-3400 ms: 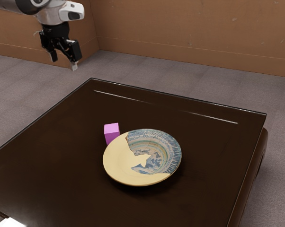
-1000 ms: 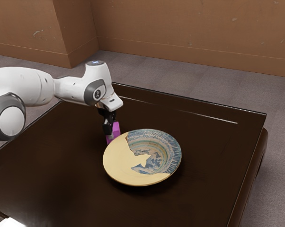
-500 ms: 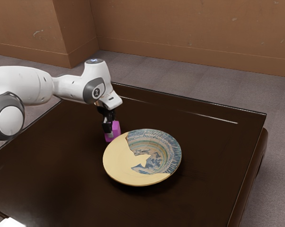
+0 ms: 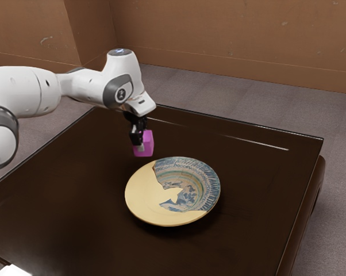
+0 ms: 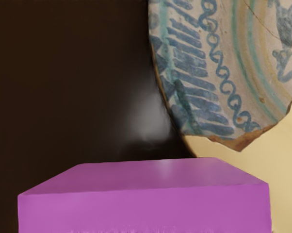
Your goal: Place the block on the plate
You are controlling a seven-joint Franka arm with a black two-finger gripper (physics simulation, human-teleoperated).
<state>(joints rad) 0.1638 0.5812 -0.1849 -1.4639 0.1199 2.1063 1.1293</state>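
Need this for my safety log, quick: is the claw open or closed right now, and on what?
Claw: closed, holding the block.

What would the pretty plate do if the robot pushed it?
The plate would probably slide rather than roll, since it lies flat. It looks like stiff, painted pottery, so it might chip or break if knocked off the table.

Room with grey carpet (image 4: 230, 98), brown walls (image 4: 230, 34)
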